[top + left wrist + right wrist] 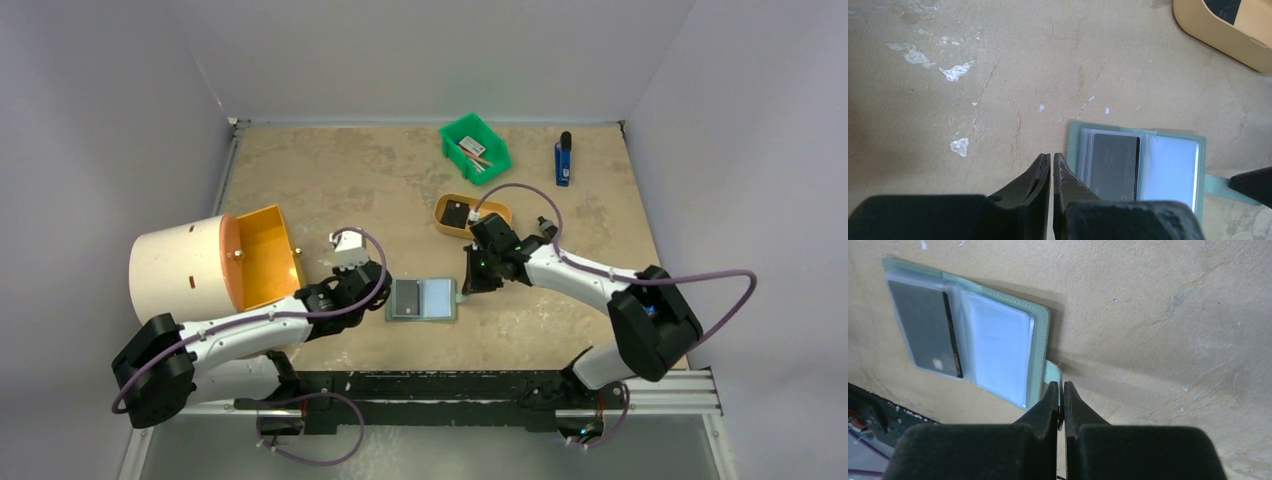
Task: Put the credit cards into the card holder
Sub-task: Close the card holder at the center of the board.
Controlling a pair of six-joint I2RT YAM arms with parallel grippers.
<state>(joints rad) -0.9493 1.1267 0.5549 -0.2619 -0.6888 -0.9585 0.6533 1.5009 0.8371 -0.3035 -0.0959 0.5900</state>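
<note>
The card holder [440, 298] lies open on the table between the arms, pale pockets up. One black credit card [406, 297] sits in its left pocket; it also shows in the left wrist view [1113, 162] and the right wrist view [923, 327]. A second black card [456, 214] lies in the tan oval tray [490, 212]. My left gripper [1052, 156] is shut and empty, just left of the holder's edge [1075, 145]. My right gripper [1058, 385] is shut on the holder's snap strap [1053, 371] at its right side.
A green bin [475, 147] with small items stands at the back. A blue lighter [563, 160] lies at the back right. A large white cylinder with an orange inside [215, 262] lies on its side left of my left arm.
</note>
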